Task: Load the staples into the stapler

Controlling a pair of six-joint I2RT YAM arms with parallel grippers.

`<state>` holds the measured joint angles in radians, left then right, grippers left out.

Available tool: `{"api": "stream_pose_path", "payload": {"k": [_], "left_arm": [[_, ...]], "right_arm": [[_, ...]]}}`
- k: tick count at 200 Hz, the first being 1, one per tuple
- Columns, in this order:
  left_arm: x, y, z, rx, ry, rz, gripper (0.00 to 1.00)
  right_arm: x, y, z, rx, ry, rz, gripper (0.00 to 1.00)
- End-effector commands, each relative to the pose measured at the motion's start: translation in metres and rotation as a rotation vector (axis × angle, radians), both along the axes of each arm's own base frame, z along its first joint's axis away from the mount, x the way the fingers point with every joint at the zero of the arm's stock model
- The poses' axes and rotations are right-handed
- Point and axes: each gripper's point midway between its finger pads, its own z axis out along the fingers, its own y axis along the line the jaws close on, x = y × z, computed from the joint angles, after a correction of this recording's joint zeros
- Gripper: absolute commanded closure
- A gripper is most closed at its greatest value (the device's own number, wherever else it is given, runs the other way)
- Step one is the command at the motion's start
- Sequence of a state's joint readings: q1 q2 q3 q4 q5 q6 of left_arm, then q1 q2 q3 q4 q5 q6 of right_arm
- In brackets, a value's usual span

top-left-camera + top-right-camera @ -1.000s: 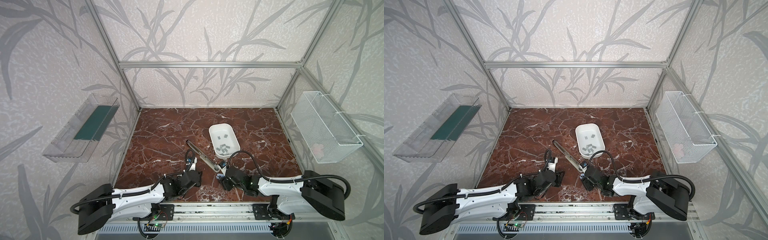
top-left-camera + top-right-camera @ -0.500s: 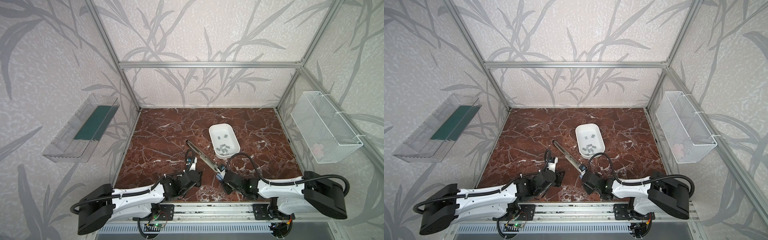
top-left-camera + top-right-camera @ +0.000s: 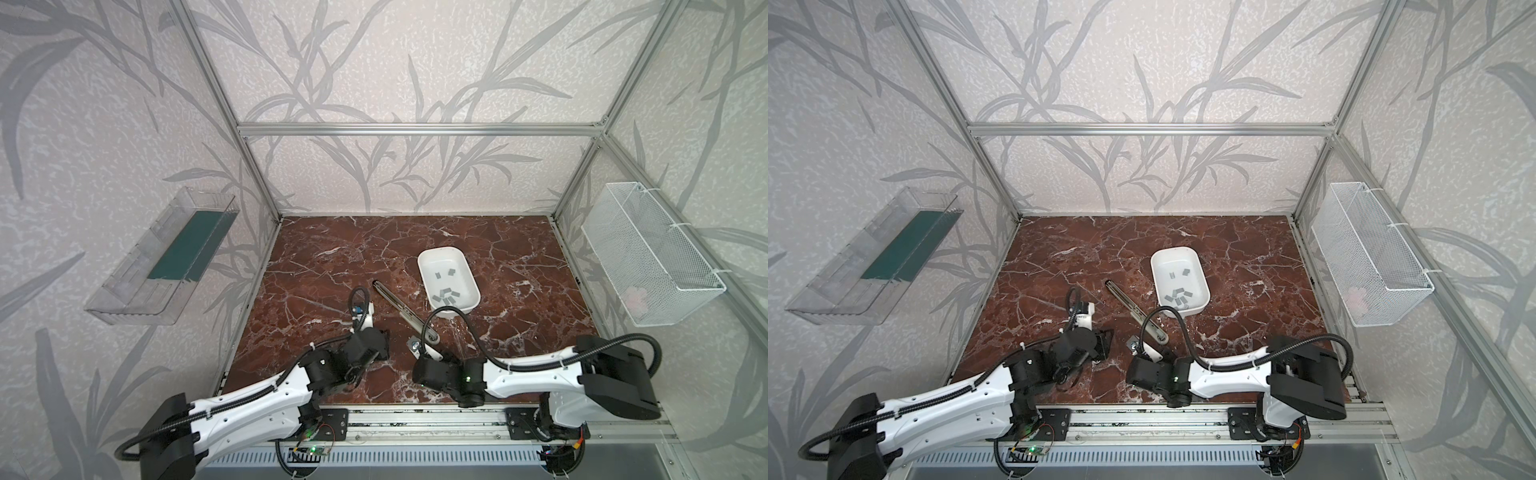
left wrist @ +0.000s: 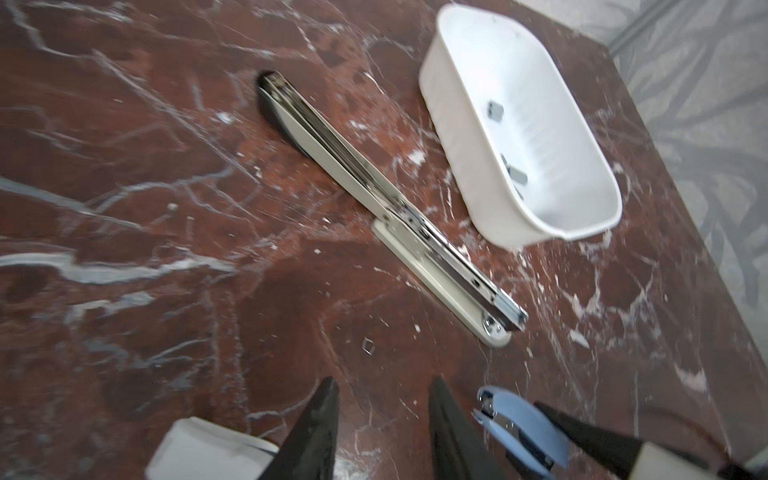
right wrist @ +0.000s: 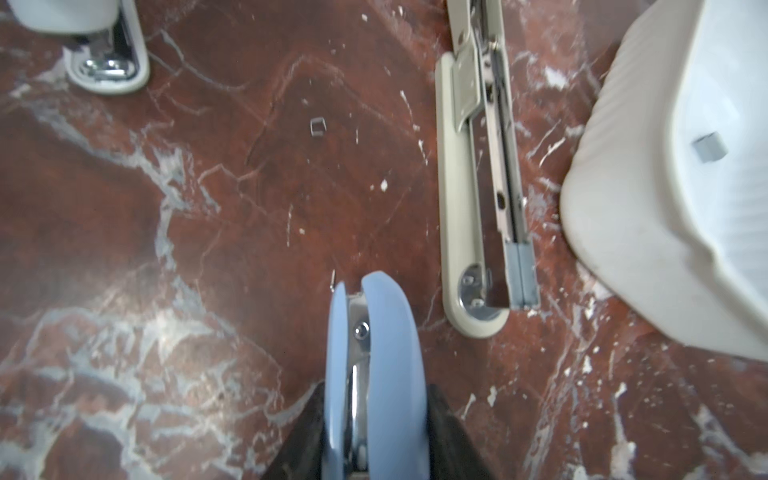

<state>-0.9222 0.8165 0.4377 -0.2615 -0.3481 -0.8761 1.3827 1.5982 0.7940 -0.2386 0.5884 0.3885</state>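
Note:
A long beige stapler (image 3: 399,305) (image 3: 1131,305) lies opened flat on the marble, its chrome magazine (image 4: 374,183) (image 5: 494,174) bare. The staples (image 3: 446,293) (image 3: 1179,295) (image 4: 494,110) (image 5: 710,146) lie loose in a white bin (image 3: 440,249) (image 3: 1173,249) just beyond it. My right gripper (image 5: 376,386) (image 3: 417,351) is shut on a small blue stapler (image 5: 374,332) (image 4: 519,428), held short of the beige stapler's near end. My left gripper (image 4: 382,384) (image 3: 384,345) hovers open beside it, nothing between its fingers.
One bent staple (image 5: 318,126) (image 4: 368,345) lies on the table ahead of both grippers. The front end of another beige stapler (image 5: 104,62) shows beyond it. A wire basket (image 3: 652,257) hangs on the right wall, a clear tray (image 3: 166,257) on the left.
My right gripper has drawn leftward and toward the front edge, away from the beige stapler's end, with the blue stapler in it. The left arm has risen a little and moved leftward.

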Motion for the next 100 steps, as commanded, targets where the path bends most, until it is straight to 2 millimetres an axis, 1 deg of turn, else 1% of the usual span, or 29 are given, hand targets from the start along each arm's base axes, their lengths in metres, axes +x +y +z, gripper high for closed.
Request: {"api": "stream_pose_path", "payload": {"k": [1,19,23,27,40,53,69,86,100], "left_arm": [[-0.007,0.036,-0.009,0.036,0.109,0.074,0.61],[-0.007,0.046,-0.003,0.017,0.112,0.089,0.61],[-0.008,0.048,-0.002,0.017,0.109,0.09,0.61],[-0.008,0.049,0.0,0.013,0.104,0.092,0.61],[-0.009,0.054,0.003,0.011,0.094,0.101,0.61],[-0.01,0.055,0.005,0.001,0.09,0.101,0.61],[-0.011,0.057,0.004,-0.001,0.093,0.101,0.61],[-0.012,0.057,0.004,-0.005,0.092,0.099,0.61],[-0.011,0.057,0.005,-0.008,0.088,0.1,0.61]], "right_arm": [[0.011,-0.015,-0.003,-0.272,-0.152,-0.057,0.64],[0.014,-0.006,-0.008,-0.446,-0.218,-0.07,0.64],[0.012,-0.004,-0.013,-0.486,-0.222,-0.066,0.64],[0.014,-0.001,-0.011,-0.516,-0.256,-0.066,0.64],[0.01,0.007,-0.018,-0.587,-0.277,-0.04,0.6],[0.003,0.018,-0.027,-0.601,-0.257,0.007,0.56],[-0.006,0.025,-0.034,-0.587,-0.213,0.048,0.53],[-0.011,0.028,-0.033,-0.57,-0.194,0.078,0.45],[-0.021,0.035,-0.032,-0.522,-0.151,0.132,0.38]]}}
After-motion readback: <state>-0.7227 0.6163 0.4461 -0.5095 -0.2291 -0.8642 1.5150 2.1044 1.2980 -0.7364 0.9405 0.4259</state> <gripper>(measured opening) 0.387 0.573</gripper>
